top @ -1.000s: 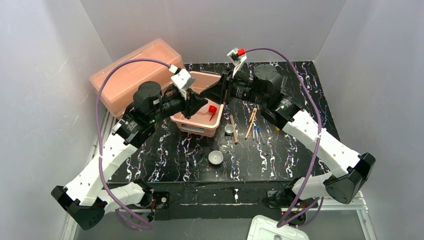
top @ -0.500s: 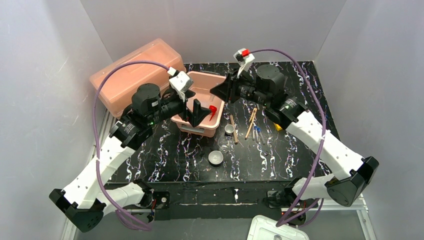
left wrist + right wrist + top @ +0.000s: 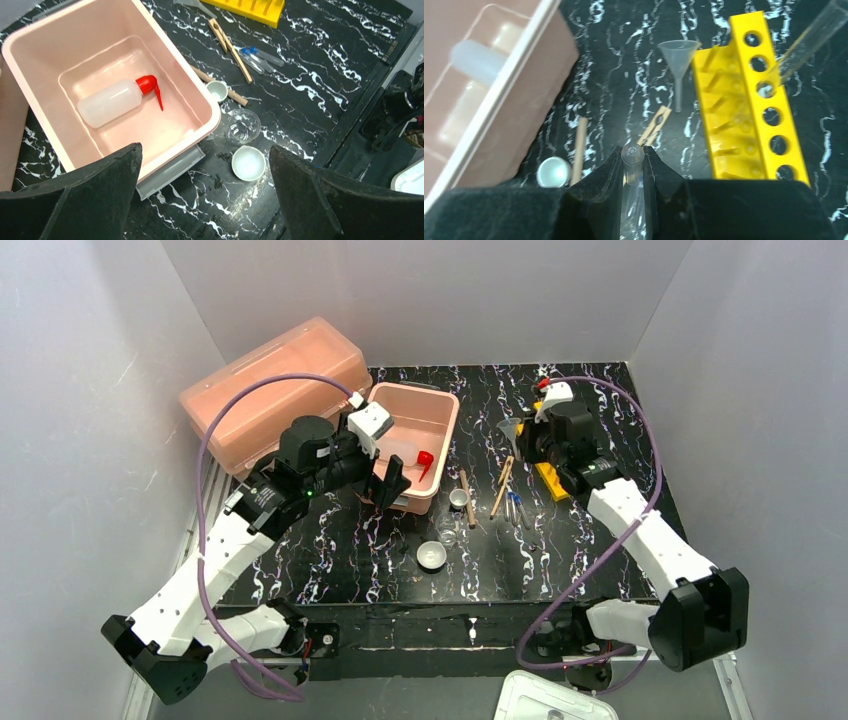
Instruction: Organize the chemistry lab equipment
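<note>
Jaws just sprang wide on left gripper [image 3: 205,167], squeeze bottle [image 3: 110,102] now stowed in pink tub [image 3: 40,95]; right gripper [image 3: 634,159] clamps clear tube [image 3: 633,154], swung right beside yellow rack [image 3: 749,115].

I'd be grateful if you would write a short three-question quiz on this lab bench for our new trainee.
1. True or false: the white squeeze bottle lies on its side inside the pink tub.
2. The left jaws are: A) open, holding nothing; B) shut on the bottle; C) shut on nothing.
3. Fill in: the right jaws are shut on a clear ____.
Key: 1 true; 2 A; 3 tube.
</note>
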`<state>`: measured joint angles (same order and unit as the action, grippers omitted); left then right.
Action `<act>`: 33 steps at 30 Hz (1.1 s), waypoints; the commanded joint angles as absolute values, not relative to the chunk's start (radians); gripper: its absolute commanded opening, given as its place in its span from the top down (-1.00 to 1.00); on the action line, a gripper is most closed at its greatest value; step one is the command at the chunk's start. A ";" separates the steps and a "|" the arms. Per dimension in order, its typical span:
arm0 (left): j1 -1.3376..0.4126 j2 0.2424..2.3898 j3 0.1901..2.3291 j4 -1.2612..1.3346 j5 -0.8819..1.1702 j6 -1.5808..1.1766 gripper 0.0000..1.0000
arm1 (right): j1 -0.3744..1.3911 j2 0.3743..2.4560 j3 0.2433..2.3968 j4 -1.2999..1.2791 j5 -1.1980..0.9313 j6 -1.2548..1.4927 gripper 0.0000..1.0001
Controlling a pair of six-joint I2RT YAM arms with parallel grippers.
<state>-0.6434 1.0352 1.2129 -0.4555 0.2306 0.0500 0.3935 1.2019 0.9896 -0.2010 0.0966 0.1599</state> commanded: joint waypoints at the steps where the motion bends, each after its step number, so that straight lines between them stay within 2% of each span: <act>1: -0.640 1.014 1.192 -0.466 0.232 0.081 -0.97 | 0.351 1.248 1.004 -0.056 0.183 0.089 0.81; 13: -0.639 1.014 1.177 -0.430 0.232 0.110 -0.97 | 0.288 1.476 1.062 0.127 0.282 0.023 0.84; 33: -0.639 1.046 1.185 -0.445 0.210 0.114 -0.97 | 0.255 1.586 1.001 0.391 0.366 0.054 0.89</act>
<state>-0.6434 1.0531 1.1809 -0.4492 0.2206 0.0983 0.2611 1.5626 1.0023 0.2712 0.3039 0.0490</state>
